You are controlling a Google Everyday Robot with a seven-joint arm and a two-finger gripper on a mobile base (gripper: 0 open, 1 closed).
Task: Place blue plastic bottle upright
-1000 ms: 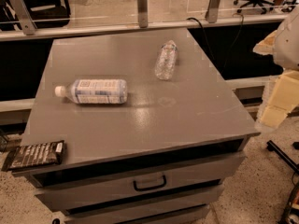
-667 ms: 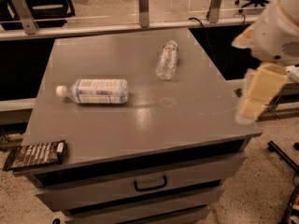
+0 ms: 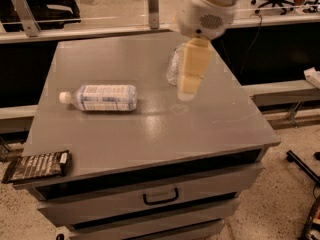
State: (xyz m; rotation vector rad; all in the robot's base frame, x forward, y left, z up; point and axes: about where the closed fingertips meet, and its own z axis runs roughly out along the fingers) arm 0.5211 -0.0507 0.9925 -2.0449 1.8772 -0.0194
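The blue plastic bottle (image 3: 103, 97) lies on its side on the left half of the grey table top (image 3: 150, 129), with its white cap pointing left. It has a blue-and-white label. My gripper (image 3: 188, 81) hangs from the white arm over the middle right of the table, well to the right of the bottle and not touching it. It holds nothing that I can see.
A smaller clear bottle (image 3: 173, 66) lies at the back of the table, partly hidden behind the gripper. A dark snack packet (image 3: 37, 165) sits on the front left corner. The table has drawers (image 3: 160, 196) below. A glass barrier and office chairs stand behind.
My arm has swung in from the right edge of the view to over the middle right of the table. Both bottles lie where they were.
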